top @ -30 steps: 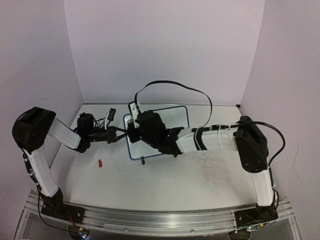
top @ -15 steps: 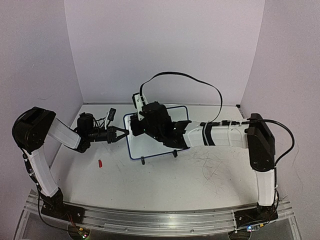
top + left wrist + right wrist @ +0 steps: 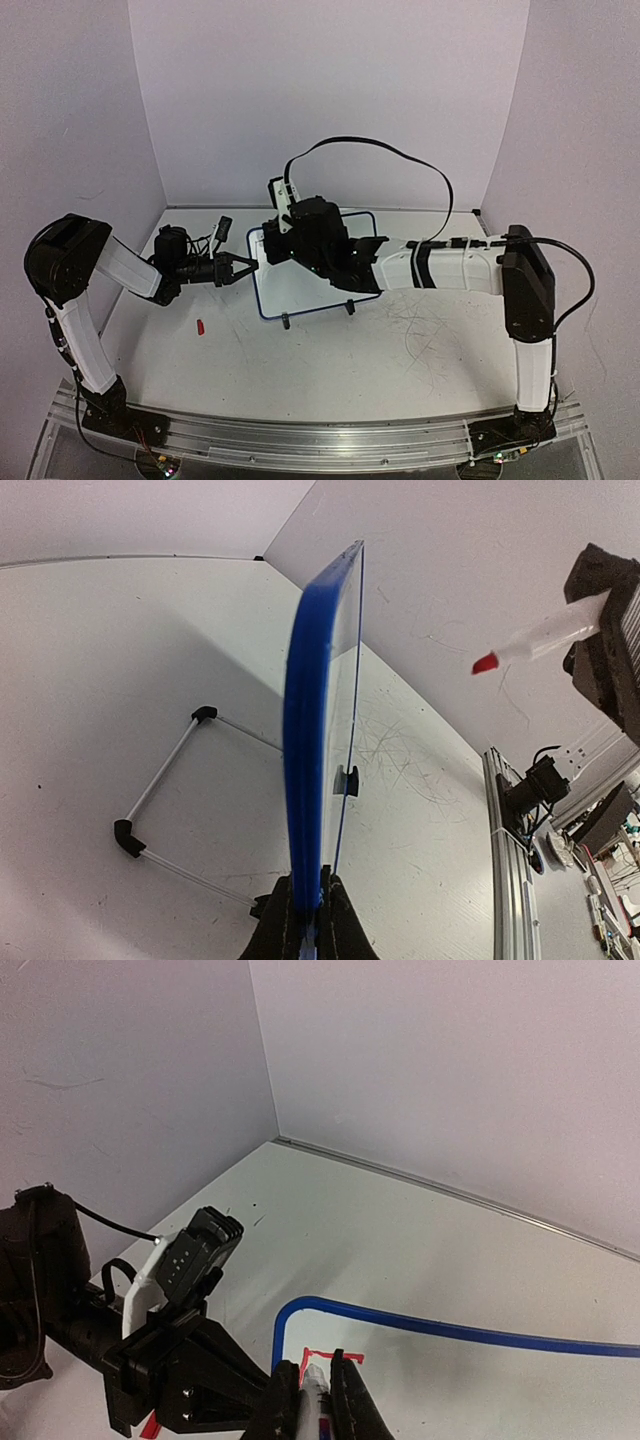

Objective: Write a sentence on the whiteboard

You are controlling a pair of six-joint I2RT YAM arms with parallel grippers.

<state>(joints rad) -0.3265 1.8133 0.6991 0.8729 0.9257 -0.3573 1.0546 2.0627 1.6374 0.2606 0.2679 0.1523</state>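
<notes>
The whiteboard (image 3: 325,280), white with a blue frame, stands tilted on the table. My left gripper (image 3: 245,266) is shut on its left edge; in the left wrist view the board (image 3: 305,710) runs edge-on out of that gripper (image 3: 306,875). My right gripper (image 3: 275,250) hovers at the board's upper left corner, shut on a white marker (image 3: 314,1388) with a red tip (image 3: 485,663). Of the sentence, only two short red strokes (image 3: 335,1356) meeting in a corner show, just past the marker. The right wrist hides that part of the board from above.
A small red cap (image 3: 201,326) lies on the table in front of the left arm. A wire stand (image 3: 165,780) props the board from behind. Old pen scratches (image 3: 420,330) mark the table on the right. The metal rail (image 3: 320,440) runs along the near edge.
The right arm has drawn back a little to the right and carried the marker up, near the board's upper left corner. The left gripper has kept its hold and has not moved.
</notes>
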